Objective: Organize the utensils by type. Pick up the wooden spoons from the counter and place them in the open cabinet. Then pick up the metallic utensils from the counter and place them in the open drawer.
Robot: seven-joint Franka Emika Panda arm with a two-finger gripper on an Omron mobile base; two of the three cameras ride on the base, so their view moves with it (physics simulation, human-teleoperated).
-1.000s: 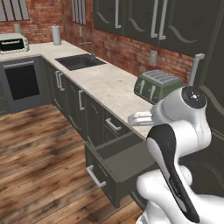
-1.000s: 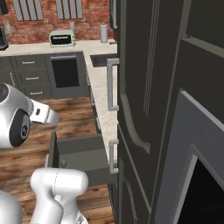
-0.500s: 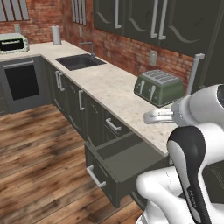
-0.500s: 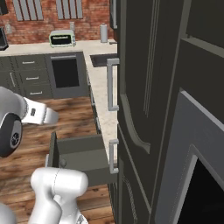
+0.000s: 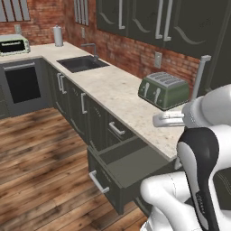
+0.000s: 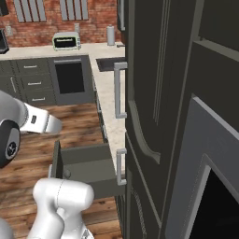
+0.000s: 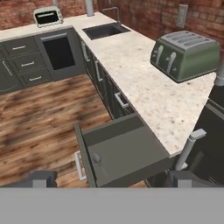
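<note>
In the hand view my gripper [image 7: 113,179] is open, its fingertips [image 7: 42,178] wide apart with nothing between them, hovering above the open drawer [image 7: 131,151]. A small dark-grey rounded piece [image 7: 95,158], apparently the metal spoon, lies in the drawer's front left corner. The beige speckled counter [image 7: 144,87] beyond the drawer is bare apart from a toaster. The drawer [image 5: 131,164] also stands pulled out below the counter [image 5: 113,88] in the left base view. The wooden spoons and the fork are out of view. The cabinet's shelf is out of view.
A green toaster [image 7: 184,53] sits on the counter near the brick wall, with a sink [image 7: 105,30] further along. A toaster oven [image 7: 47,16] stands at the far corner. The cabinet door's silver handle [image 7: 190,148] hangs just right of the drawer. Wooden floor [image 5: 40,153] lies to the left.
My arm has swung toward the right of the left base view and out to the left edge of the right base view. The drawer and counter things have not moved.
</note>
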